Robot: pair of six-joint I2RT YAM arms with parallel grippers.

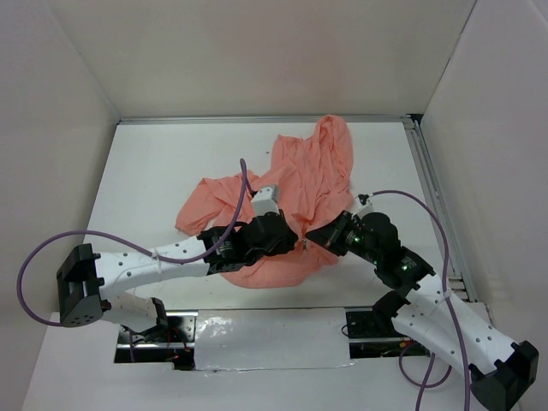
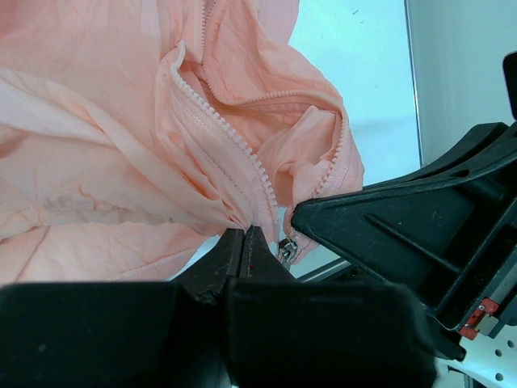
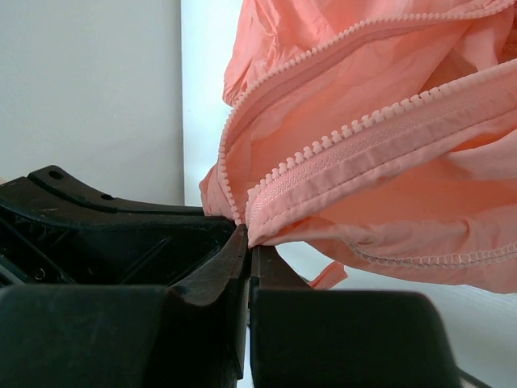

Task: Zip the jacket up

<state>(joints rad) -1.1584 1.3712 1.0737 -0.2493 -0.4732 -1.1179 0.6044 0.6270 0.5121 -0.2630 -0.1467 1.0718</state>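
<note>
The jacket (image 1: 300,184) was plain salmon pink, unpatterned, its zipper teeth (image 2: 234,141) a paler pink. The left gripper (image 2: 245,234) and right gripper (image 3: 246,234) were black. The cable (image 1: 34,282) was purple, the table (image 1: 163,171) white.

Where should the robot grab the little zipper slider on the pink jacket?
Probably pinch the small metal slider itself, coming from the hem end below it. It sits at the bottom of the tooth rows on the jacket, which run up and away, so a pull would follow them. It is tight: the left hand and right hand pinch fabric right beside it.
</note>
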